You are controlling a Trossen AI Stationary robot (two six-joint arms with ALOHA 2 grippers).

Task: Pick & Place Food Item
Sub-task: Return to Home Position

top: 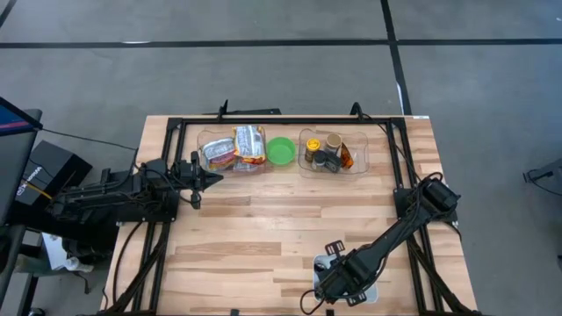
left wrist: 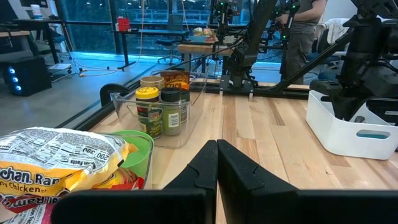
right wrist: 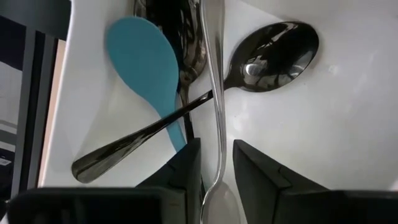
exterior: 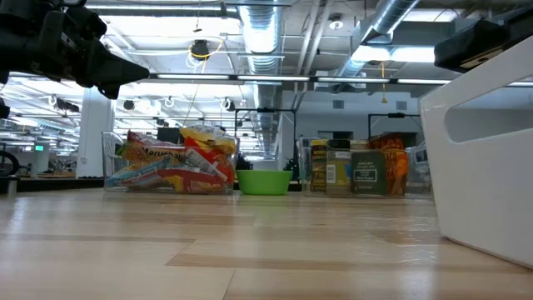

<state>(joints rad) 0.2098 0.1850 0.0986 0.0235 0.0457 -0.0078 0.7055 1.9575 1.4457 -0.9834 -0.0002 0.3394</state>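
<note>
Ramen packets (top: 235, 147) lie in a clear bin at the table's far side. Beside it stand a green bowl (top: 281, 150) and a clear bin of spice jars (top: 332, 153). My right gripper (right wrist: 217, 149) points down into a white bin (top: 349, 294) at the near right. Its fingers are slightly open, one on each side of a silver utensil handle (right wrist: 216, 112) that lies among a blue spoon (right wrist: 142, 62) and a shiny dark spoon (right wrist: 273, 50). My left gripper (left wrist: 216, 146) is shut and level, above the table at the left, pointing right across the table, past the near side of the ramen bin.
The white bin (exterior: 483, 167) stands close to the near edge. A black frame (top: 290, 118) runs around the table's far and side edges. Bare wood lies between the far row of bins and the white bin. A person (left wrist: 305, 25) stands beyond the table.
</note>
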